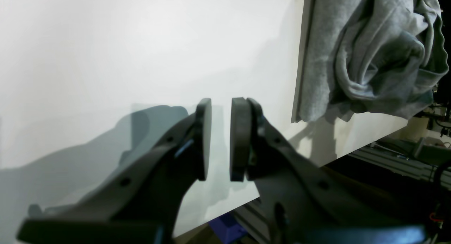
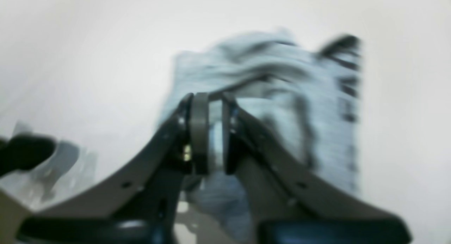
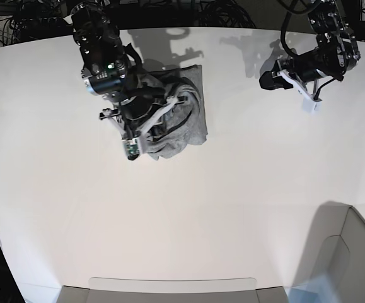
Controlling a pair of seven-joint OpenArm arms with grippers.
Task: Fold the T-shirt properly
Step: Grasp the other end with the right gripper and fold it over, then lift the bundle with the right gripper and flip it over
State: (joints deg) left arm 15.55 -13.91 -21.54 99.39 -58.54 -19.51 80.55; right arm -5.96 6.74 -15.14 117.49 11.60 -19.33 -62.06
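Observation:
The heather-grey T-shirt (image 3: 187, 120) lies crumpled in a heap on the white table (image 3: 245, 189), left of centre toward the back. My right gripper (image 3: 149, 117) sits over the heap. In the blurred right wrist view the gripper (image 2: 215, 138) is empty, its pads a narrow gap apart, with grey cloth well below them and black lettering (image 2: 347, 81) at the right. My left gripper (image 3: 268, 81) hovers far off at the back right. In its wrist view the gripper (image 1: 221, 141) is empty, its pads a narrow gap apart, and the shirt (image 1: 370, 60) lies ahead to its right.
The table's edge (image 1: 352, 148) runs close under the left gripper, with aluminium framing (image 1: 394, 159) beyond it. A pale box-like bin (image 3: 352, 252) stands at the front right corner. Dark cables (image 3: 226, 12) lie behind the table's back edge.

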